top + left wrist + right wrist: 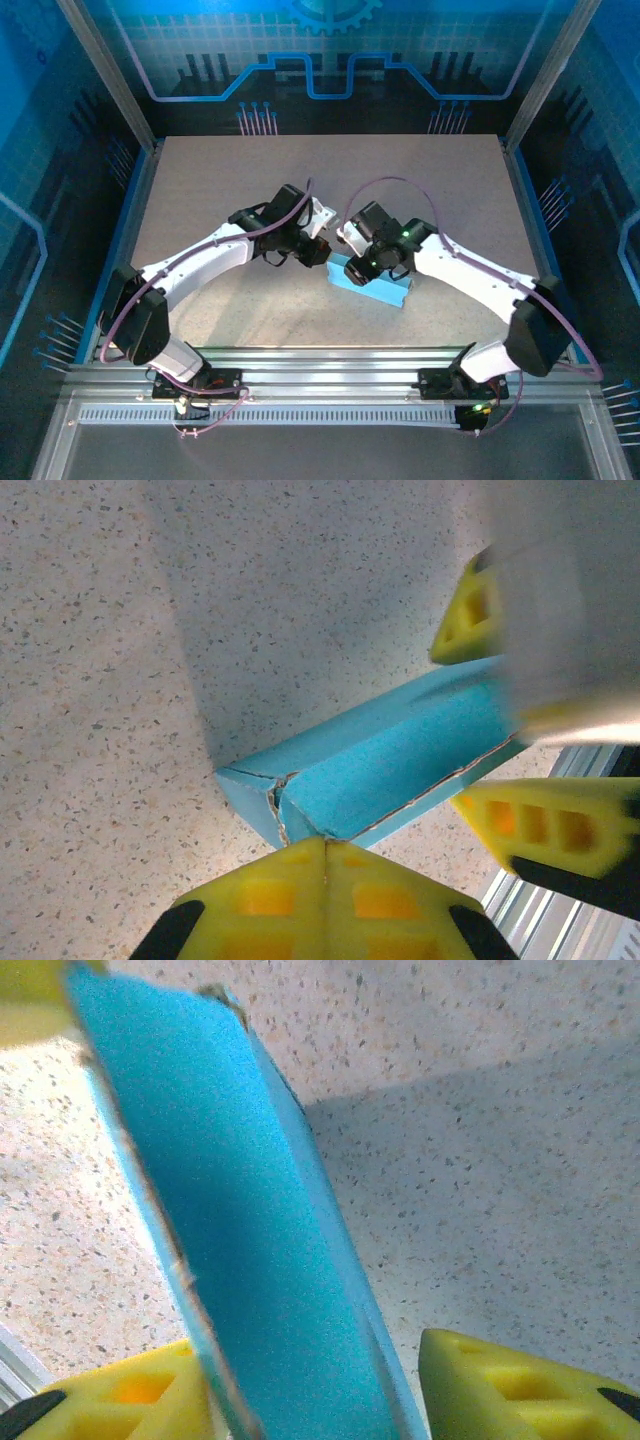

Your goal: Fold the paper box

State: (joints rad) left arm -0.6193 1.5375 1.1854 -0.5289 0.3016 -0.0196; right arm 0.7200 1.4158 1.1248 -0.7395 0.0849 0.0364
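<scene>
Speckled table (250,180), blue patterned backdrop (420,40)

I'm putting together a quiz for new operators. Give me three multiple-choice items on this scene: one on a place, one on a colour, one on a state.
1. Where is the paper box? A: middle of the table; B: far left corner; C: on the front rail.
2. Its outer colour? A: red; B: light blue; C: green.
3. The left gripper is: A: wide open; B: shut; C: holding a pen.
Key: A, the top view shows it central; B, every view shows it blue; B, its yellow fingers meet with no gap.
</scene>
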